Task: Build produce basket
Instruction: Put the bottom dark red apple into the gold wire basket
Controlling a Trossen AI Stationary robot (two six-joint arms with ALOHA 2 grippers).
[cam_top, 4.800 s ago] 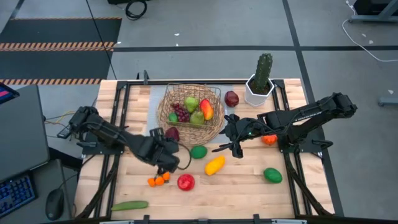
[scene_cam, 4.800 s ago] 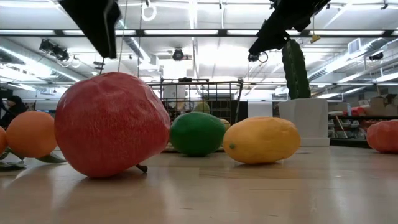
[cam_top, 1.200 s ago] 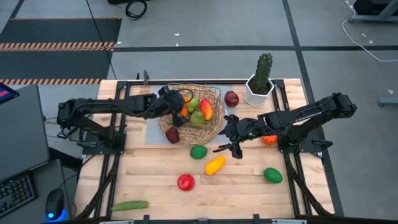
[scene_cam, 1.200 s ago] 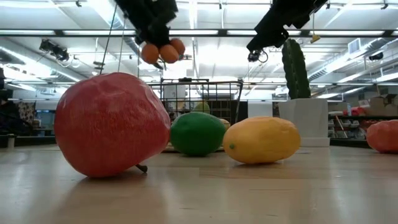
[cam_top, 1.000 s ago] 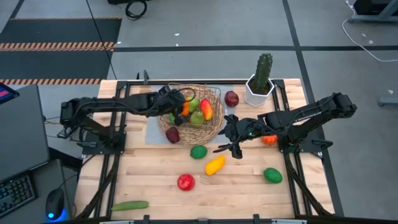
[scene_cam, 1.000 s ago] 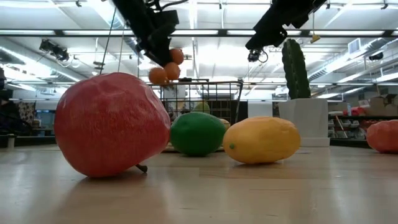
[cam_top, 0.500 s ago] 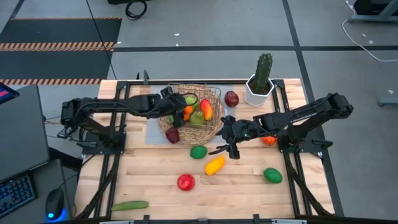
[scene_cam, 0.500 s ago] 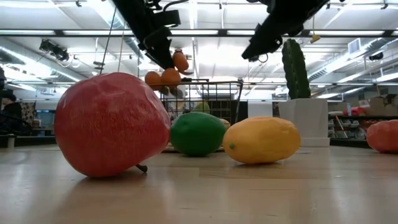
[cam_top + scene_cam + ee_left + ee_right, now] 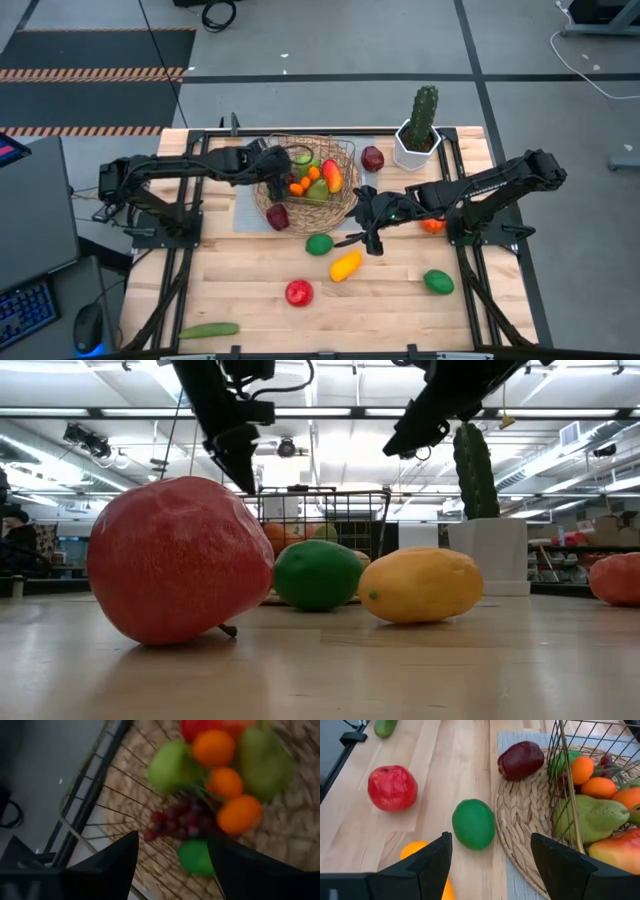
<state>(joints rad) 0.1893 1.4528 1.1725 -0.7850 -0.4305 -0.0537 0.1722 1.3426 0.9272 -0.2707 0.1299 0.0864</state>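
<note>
The tan wicker basket (image 9: pixel 340 205) with its wire centre stands at the table's far middle. It holds pears, grapes, a lime and a cluster of three oranges (image 9: pixel 225 782), which also shows in the high view (image 9: pixel 300 183). My left gripper (image 9: pixel 272 178) hangs open just above the basket's left part, with the oranges lying free below and beyond its fingers (image 9: pixel 172 870). My right gripper (image 9: pixel 365 228) is open and empty above the table, right of the basket. In its wrist view (image 9: pixel 495 865) a green lime (image 9: pixel 473 824) lies ahead.
On the table lie a green lime (image 9: pixel 319 243), a yellow lemon (image 9: pixel 345 265), a red pomegranate (image 9: pixel 298 292), a green fruit (image 9: pixel 438 281) and a cucumber (image 9: pixel 208 329). A dark red fruit (image 9: pixel 277 216) rests on the basket's rim. A cactus pot (image 9: pixel 418 135) stands far right.
My left gripper has carried the hanging orange cluster toward the table's far side over the basket and let it go. The oranges now lie inside the basket. My right gripper has edged toward the table's left.
</note>
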